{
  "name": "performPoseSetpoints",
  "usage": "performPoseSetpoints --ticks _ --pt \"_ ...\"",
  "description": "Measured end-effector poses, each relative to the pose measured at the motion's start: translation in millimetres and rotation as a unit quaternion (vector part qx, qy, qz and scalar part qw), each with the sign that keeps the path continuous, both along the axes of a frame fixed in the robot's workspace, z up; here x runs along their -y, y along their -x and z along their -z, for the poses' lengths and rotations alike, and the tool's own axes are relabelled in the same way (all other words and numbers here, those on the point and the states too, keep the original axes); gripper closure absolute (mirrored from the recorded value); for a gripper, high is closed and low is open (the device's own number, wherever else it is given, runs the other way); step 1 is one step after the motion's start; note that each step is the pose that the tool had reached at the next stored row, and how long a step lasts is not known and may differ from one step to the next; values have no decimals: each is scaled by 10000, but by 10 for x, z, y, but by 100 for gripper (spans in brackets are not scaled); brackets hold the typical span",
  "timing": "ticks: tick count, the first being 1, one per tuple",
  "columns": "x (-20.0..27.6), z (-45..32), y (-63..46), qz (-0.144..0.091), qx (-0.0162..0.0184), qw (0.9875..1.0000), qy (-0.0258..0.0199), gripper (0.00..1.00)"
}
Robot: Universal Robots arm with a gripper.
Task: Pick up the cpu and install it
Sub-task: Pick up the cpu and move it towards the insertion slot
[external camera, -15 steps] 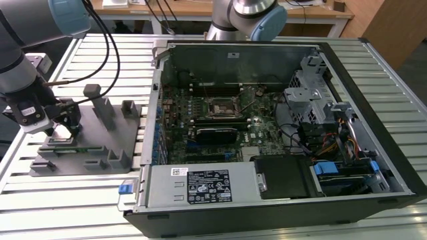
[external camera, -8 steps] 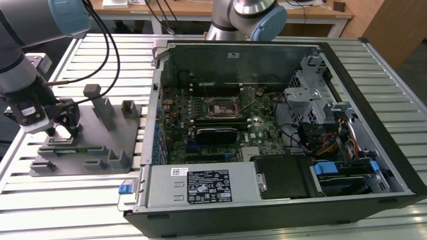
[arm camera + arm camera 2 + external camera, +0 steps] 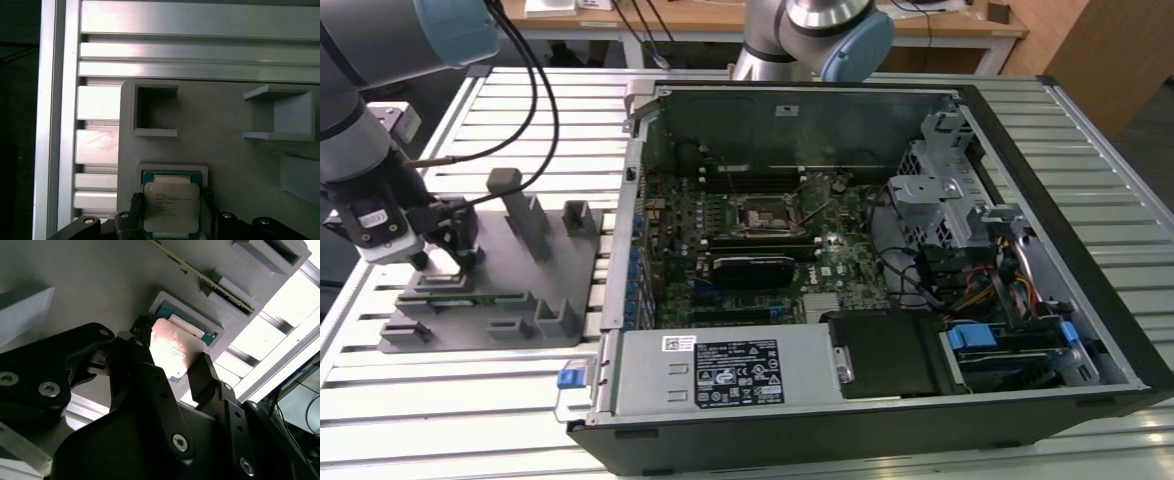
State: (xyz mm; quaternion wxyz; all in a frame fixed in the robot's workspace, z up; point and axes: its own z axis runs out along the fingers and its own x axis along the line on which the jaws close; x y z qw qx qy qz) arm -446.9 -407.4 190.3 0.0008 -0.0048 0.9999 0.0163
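We are seeing the cpu [image 3: 172, 207] lying flat at its pocket in the grey tray [image 3: 494, 272], directly between the gripper's [image 3: 174, 356] jaws, which are pinching its opposite edges, well apart from the socket [image 3: 765, 215].

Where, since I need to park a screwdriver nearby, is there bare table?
The table is bare below the grey fixture, at the exterior view's lower left, and past the computer case on that view's right. The fixture is crowded: the gripper hangs over the cpu there.
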Motion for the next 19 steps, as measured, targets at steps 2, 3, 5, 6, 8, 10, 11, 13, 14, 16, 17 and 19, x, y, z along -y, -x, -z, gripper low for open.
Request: performPoseSetpoints --ticks 2,3,5,6,8,10,11,13,14,16,17,19 --pt "0 -15 0 0 0 10000 -1 46" --pt "0 -20 0 0 0 10000 -1 46" --pt "0 -26 0 0 0 10000 -1 46" --pt "0 -33 0 0 -1 10000 -1 46" --pt "0 -38 0 0 4 10000 -15 46" --pt "0 -40 0 0 3 10000 -15 46" --pt "0 -44 0 0 2 10000 -14 46" --pt "0 -52 1 0 2 10000 -14 46" --pt "0 -55 0 0 2 10000 -14 46" --pt "0 -65 1 0 2 10000 -14 46" --pt "0 -69 0 0 3 10000 -15 46" --pt "0 -78 0 0 3 10000 -15 46"
